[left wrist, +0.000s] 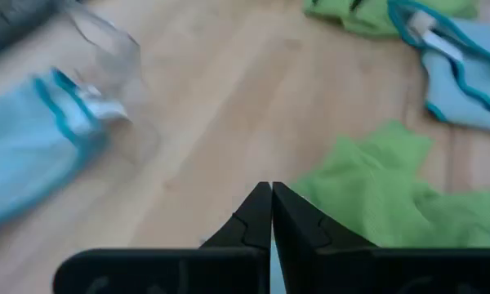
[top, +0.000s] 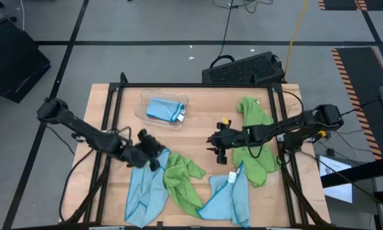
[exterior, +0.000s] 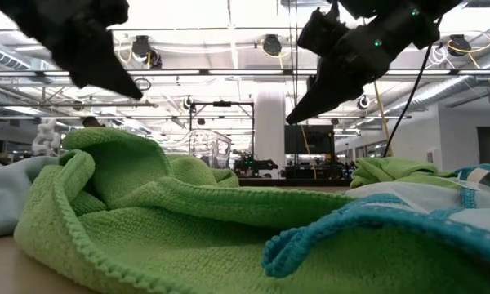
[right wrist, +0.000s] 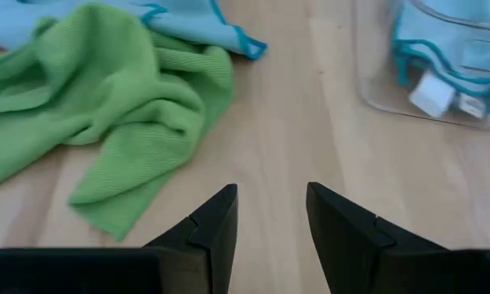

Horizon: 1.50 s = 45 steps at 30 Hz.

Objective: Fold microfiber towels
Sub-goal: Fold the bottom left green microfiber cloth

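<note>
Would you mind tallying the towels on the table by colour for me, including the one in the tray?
Light blue towels: 3, at and, folded in the clear tray.
Lime green towels: 2, at and.
Total: 5 towels.

Both arms reach inward, hands raised and empty.
Left hand point(top: 154, 151) sits toward 8 o'clock with fingers point(left wrist: 265, 214) pressed together; right hand point(top: 212, 144) sits near centre, toward 3 o'clock, fingers point(right wrist: 218, 214) parted.

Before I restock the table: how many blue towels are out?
3. One folded in the clear tray at the back, one at the front left by the left gripper, one at the front centre-right. Others may lie hidden underneath.
</note>
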Each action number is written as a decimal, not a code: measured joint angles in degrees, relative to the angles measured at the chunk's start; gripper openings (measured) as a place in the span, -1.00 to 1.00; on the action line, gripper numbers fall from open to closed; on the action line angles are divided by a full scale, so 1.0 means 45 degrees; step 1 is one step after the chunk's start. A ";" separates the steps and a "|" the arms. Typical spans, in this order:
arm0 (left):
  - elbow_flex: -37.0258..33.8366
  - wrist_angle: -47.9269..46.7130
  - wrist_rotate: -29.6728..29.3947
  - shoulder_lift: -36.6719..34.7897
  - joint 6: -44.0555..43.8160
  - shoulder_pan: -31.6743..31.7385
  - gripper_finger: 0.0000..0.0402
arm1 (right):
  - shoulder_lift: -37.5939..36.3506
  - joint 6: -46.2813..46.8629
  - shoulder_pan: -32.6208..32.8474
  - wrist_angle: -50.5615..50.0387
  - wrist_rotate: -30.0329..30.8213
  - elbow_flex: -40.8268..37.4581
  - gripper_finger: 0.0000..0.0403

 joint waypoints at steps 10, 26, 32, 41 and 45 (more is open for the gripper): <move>0.0063 0.3078 -0.0779 0.2695 -0.0855 -0.1579 -0.83 | 0.0000 0.0446 0.0654 0.0156 0.0006 0.0000 -0.30; 0.3074 0.5147 -0.0855 0.6313 0.2533 -0.2169 -0.27 | 0.0000 0.1326 0.2779 -0.0014 0.0709 0.0000 -0.30; 0.5353 0.1329 -0.0747 0.6957 0.1533 -0.2175 -0.27 | 0.0000 0.1328 0.3268 -0.0384 0.0709 0.0000 -0.30; 0.7217 -0.1635 -0.0698 0.8464 0.0509 -0.2827 -0.27 | 0.0000 0.1039 0.3426 -0.0215 0.0709 0.0000 -0.30; 0.7208 -0.1819 -0.0913 0.9039 0.0776 -0.2849 -0.26 | 0.0000 0.1293 0.3426 -0.0189 0.0709 0.0000 -0.30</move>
